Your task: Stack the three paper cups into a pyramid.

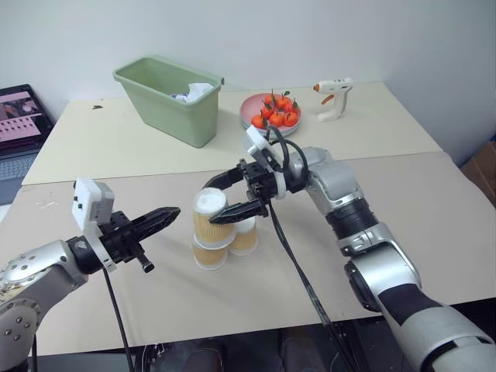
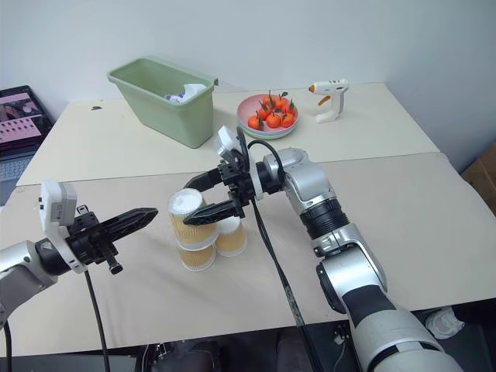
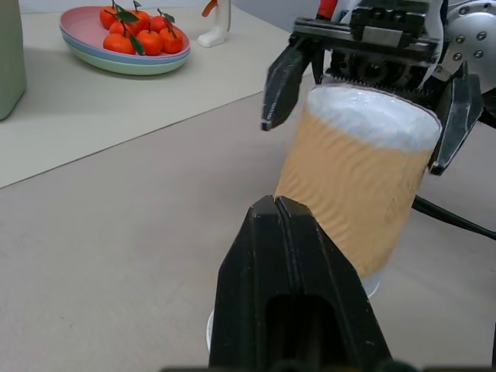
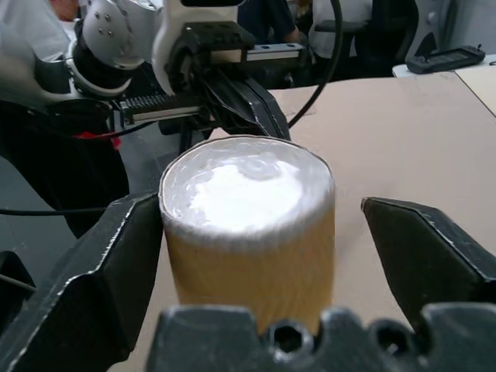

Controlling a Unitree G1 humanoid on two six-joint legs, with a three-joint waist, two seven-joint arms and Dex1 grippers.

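Done: top cup (image 1: 209,211) sits inverted on two base cups (image 1: 243,236) | right gripper (image 1: 230,196) spread wide around it, gripping nothing | left gripper (image 1: 159,218) closed, empty, beside | left: we withdraw.

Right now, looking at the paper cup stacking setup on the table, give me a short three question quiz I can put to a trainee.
1. True or false: the right end effector is clamped tight on the top cup.
2. What sits on the pink plate at the far side? A) oranges B) eggs C) bolts
3. Fill in: the left end effector is ____, holding nothing.

Key:
1. False. Its fingers stand apart on either side of the top cup, with a gap on one side.
2. A. Small oranges with green leaves.
3. Shut. It hovers beside the two lower cups and points at them.
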